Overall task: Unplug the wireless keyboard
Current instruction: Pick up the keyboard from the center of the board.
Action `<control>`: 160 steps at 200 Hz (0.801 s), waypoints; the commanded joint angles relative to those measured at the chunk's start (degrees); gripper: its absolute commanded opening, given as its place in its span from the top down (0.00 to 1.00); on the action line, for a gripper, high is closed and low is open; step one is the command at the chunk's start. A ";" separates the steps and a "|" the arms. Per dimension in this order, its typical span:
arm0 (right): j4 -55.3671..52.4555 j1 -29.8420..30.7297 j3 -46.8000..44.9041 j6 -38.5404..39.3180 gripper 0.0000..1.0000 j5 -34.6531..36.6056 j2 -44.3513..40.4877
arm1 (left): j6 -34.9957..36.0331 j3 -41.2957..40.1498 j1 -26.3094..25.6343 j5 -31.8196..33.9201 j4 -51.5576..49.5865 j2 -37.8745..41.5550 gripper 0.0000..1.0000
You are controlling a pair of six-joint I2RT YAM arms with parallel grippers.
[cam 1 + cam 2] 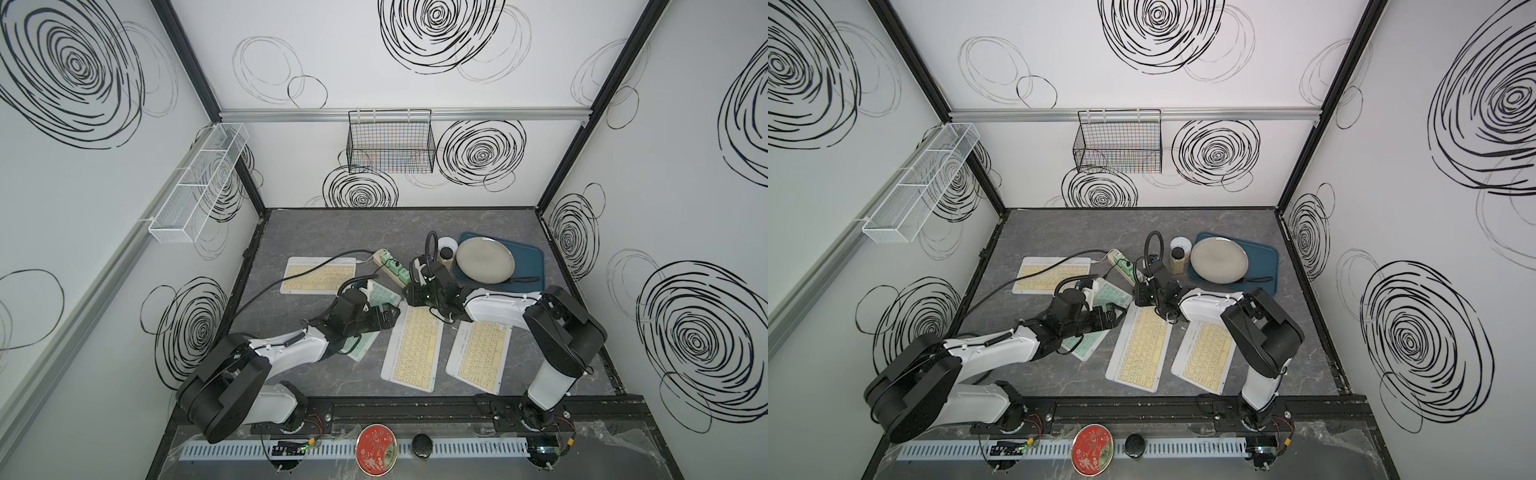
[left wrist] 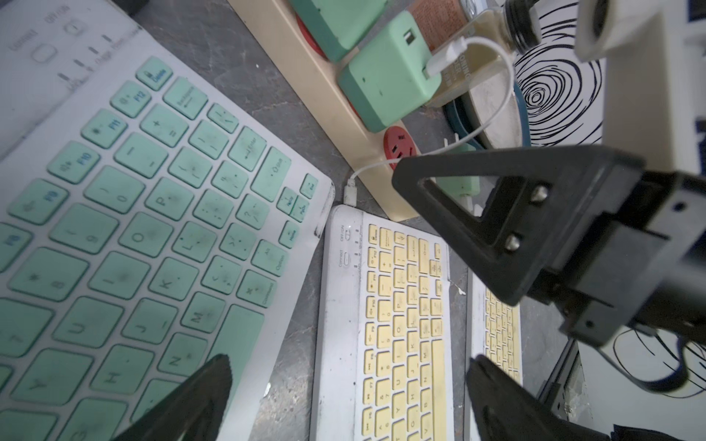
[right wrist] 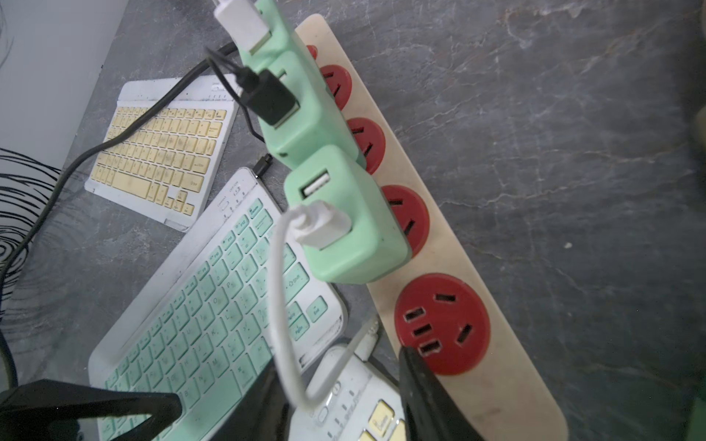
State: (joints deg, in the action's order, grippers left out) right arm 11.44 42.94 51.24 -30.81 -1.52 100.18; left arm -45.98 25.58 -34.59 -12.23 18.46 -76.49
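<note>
My right arm hides the plugged end of the yellow keyboard (image 1: 413, 351), centre-frame in a top view. The keyboard is white-framed and pale-keyed, its long axis running down-frame with the port end uppermost. My left gripper (image 1: 390, 316) gapes wide just frame-left of it. My right gripper (image 3: 340, 366), half-parted, straddles the white cable (image 3: 276, 290). Whether it pinches the cable, I cannot tell.
</note>
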 commanded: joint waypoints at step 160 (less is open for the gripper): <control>-0.90 2.41 5.86 1.71 0.82 9.10 4.39 | 0.38 -0.54 0.49 -2.07 4.81 -1.96 0.01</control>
State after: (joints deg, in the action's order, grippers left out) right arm 11.75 44.91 55.70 -29.58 5.48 103.61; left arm -45.93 25.58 -34.52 -13.89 20.69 -77.58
